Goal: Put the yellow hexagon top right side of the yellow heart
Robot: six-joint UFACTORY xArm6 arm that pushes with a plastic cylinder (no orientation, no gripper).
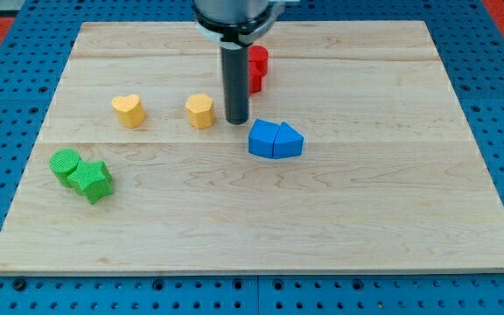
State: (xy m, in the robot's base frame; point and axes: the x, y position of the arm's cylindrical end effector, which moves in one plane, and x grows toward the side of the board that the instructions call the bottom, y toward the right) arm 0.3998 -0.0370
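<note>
Wood of the table top looks smooth and bare, so I judge the yellow hexagon will slide readily: it seems a small, light, stiff block that will neither bend nor break, though a push off its middle would likely spin it. I have no claw to speak of, only a dark rod with nothing to part or close, so taking hold here means choosing which face to press. My tip rests on the board just to the view's right of the hexagon, near it but with a thin gap showing, not touching as far as I can tell. The yellow heart lies farther off to the view's left of my tip, beyond the hexagon and about level with it. The hexagon already sits right of the heart, so what seems left is to carry it toward the view's top; for that I would press its lower face, square through the centre. Close below and right of my tip are two blue blocks touching each other, a red block stands behind my rod, and two green blocks lie well away at lower left.
</note>
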